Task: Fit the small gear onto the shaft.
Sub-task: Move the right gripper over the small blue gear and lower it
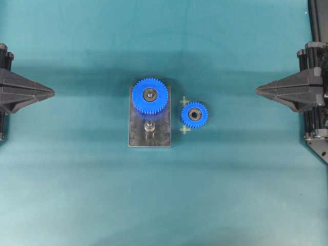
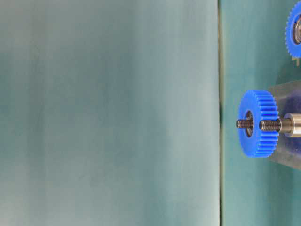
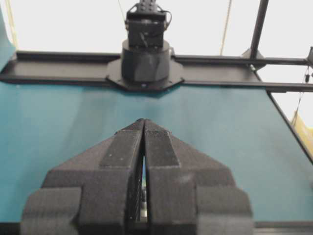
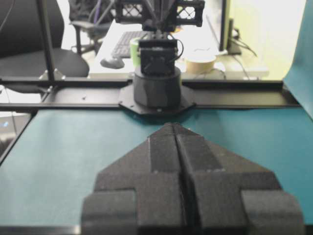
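Observation:
The small gear (image 1: pixel 195 115) is blue with a silver-and-black hub. It lies flat on the teal mat just right of the grey plate (image 1: pixel 138 134); its edge shows at the top right of the table-level view (image 2: pixel 294 29). The shaft (image 1: pixel 149 126) stands bare on the plate, in front of the larger blue gear (image 1: pixel 150 95), and shows in the table-level view (image 2: pixel 282 125). My left gripper (image 1: pixel 53 93) is shut and empty at the far left. My right gripper (image 1: pixel 257 91) is shut and empty at the far right. In each wrist view the jaws are pressed together, left (image 3: pixel 144 121) and right (image 4: pixel 173 126).
Two small pale cross marks (image 1: pixel 185 101) (image 1: pixel 185 130) lie on the mat beside the small gear. The opposite arm's base (image 3: pixel 145 58) stands at the mat's far edge in each wrist view. A black frame (image 1: pixel 319 20) borders the right side.

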